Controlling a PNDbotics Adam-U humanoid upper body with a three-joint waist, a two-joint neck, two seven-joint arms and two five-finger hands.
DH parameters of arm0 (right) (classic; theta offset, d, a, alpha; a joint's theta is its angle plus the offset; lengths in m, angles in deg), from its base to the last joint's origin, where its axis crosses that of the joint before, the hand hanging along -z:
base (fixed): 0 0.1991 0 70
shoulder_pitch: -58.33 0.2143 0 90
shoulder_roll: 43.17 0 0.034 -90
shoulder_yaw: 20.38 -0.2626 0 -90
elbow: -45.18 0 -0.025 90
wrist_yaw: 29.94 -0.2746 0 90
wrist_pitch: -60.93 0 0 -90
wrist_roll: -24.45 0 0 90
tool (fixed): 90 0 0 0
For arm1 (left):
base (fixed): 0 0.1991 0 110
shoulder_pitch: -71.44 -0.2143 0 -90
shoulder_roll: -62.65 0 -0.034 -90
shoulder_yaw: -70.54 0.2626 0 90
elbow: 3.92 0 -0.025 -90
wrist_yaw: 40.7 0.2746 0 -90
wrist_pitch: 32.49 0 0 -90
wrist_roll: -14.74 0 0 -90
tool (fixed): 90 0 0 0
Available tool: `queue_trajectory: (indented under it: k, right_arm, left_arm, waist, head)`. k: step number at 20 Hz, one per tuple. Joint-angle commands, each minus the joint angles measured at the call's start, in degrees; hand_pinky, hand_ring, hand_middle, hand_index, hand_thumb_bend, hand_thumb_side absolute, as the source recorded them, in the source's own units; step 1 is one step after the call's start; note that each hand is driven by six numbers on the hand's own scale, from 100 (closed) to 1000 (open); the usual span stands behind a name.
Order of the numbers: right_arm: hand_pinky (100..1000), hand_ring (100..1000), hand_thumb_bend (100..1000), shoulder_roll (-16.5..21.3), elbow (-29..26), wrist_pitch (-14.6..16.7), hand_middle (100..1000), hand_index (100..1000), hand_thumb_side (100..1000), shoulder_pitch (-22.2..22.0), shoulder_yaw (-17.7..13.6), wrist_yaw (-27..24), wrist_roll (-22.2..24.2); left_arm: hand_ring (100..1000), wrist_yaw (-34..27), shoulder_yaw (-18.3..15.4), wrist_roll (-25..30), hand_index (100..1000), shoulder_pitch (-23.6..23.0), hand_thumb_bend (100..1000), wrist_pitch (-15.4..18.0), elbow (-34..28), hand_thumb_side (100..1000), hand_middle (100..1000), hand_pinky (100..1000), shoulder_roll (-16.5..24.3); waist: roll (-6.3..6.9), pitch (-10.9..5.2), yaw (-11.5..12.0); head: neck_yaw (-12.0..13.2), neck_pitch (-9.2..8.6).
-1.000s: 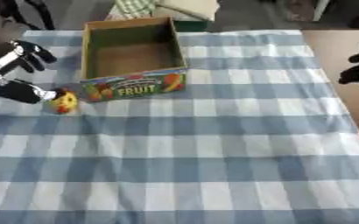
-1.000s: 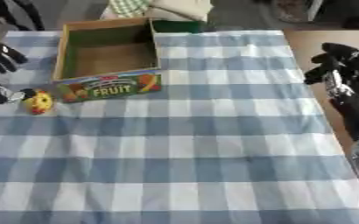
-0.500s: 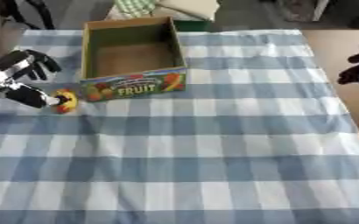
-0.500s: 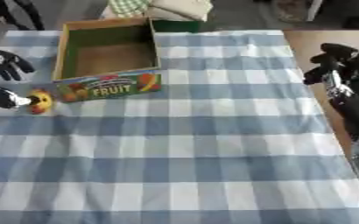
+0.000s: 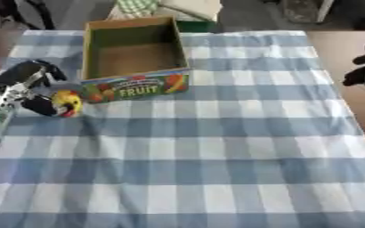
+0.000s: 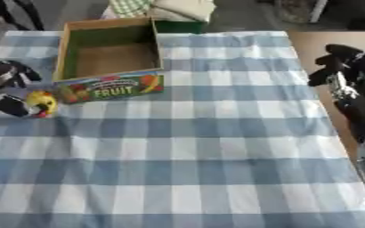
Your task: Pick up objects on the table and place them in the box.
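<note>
At nine o'clock on the checked tabletop (image 5: 216,147), the left hand (image 5: 26,87) curls around a small yellow-and-red toy (image 5: 66,103), thumb beneath it, seemingly closing to lift it. The hand's long axis looks roughly level. The fruit box (image 5: 135,58), open-topped, waits just beside at eleven o'clock. The right hand (image 6: 345,67) idles at three o'clock, fingers curled, empty.

Black hand (image 6: 343,62) — silver joints

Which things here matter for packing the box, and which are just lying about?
Part of the job:
small yellow and red toy
open cardboard box with FRUIT printed on its front
left hand, beside the toy

Lying about:
blue and white checked tablecloth
folded cloths beyond the box
right hand, idle at the table's right edge
</note>
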Motion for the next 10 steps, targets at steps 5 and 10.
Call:
queue_trajectory:
  k: [5,10]
  right_arm:
    - [570,569,100,0.8,-0.7,0.1,619,790,413,0.7,-0.4,-0.2,0.1]
    - [569,569,100,0.8,-0.7,0.1,619,790,413,0.7,-0.4,-0.2,0.1]
  left_arm:
    - [516,3.8,-0.4,4.2,614,0.4,522,2.3,0.4,100,531,625,0.9]
    - [356,4.8,-1.1,2.0,386,0.3,490,1.2,-0.9,100,309,549,0.9]
  waist:
    - [-0.09,-0.89,0.1]
    - [-0.15,-0.87,0.2]
  head:
    - [0.1,0.10]
    - [0.0,0.16]
